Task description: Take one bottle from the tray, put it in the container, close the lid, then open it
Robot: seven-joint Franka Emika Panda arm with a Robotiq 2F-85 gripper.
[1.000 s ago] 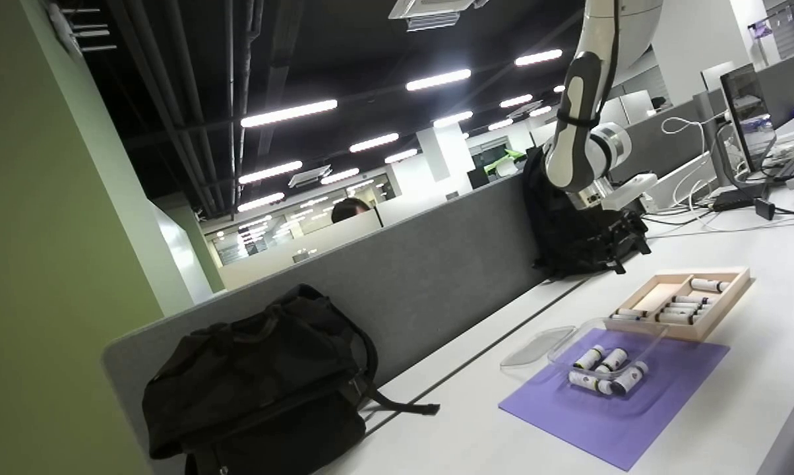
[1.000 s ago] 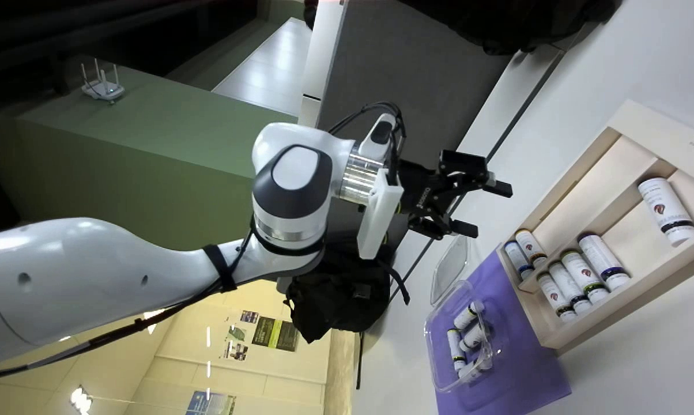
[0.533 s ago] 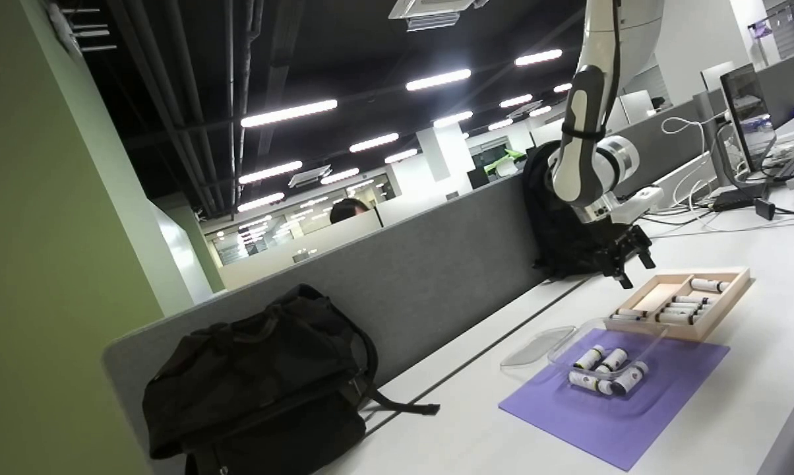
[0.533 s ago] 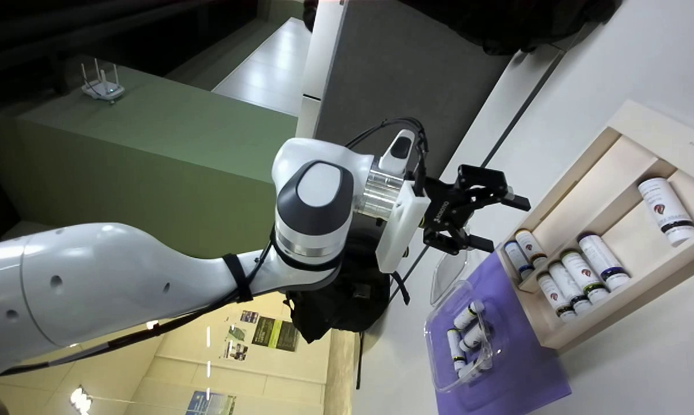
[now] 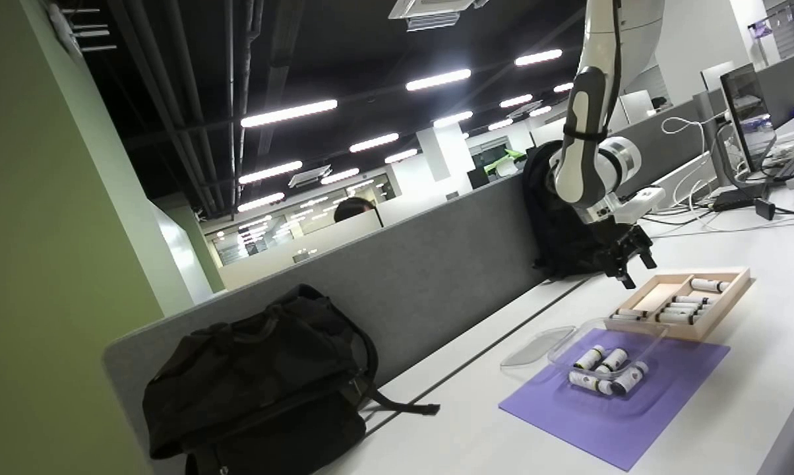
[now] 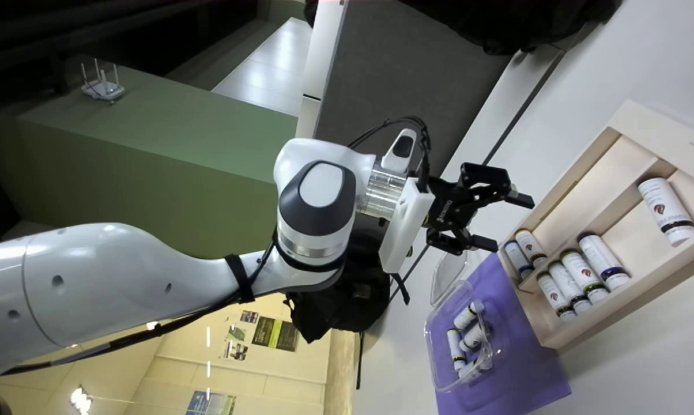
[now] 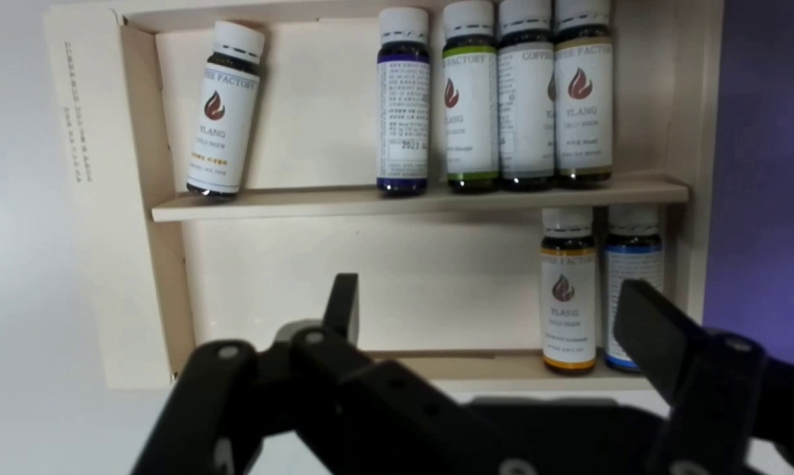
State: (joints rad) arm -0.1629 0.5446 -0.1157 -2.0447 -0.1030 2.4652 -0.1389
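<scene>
My gripper (image 7: pixel 490 290) is open, with nothing between its fingers. It hangs above the table by the light-wood tray (image 6: pixel 661 124), apart from every bottle. In the wrist view the near compartment of the tray holds an orange-banded bottle (image 7: pixel 568 310) and a blue-banded bottle (image 7: pixel 634 264), partly covered by a finger. Beyond the divider (image 7: pixel 344 202) lie several more, among them a purple-banded bottle (image 7: pixel 403 119) and a tilted bottle (image 7: pixel 224 112). The container (image 5: pixel 568 338), a clear plastic box, stands uncovered with several bottles inside; its lid (image 5: pixel 535 346) lies flat beside it.
The container rests on a purple mat (image 5: pixel 614 435) that adjoins the tray. A grey partition (image 5: pixel 430 277) runs along the back of the table. Black backpacks lean there, including a large backpack (image 5: pixel 265 376). A monitor (image 5: pixel 746 119) and loose cables occupy the far end.
Over the last second my arm has come down and shifted toward the tray, mostly in the first half; since then it has hardly moved. The gripper has stayed open; bottles, container and lid lie unchanged.
</scene>
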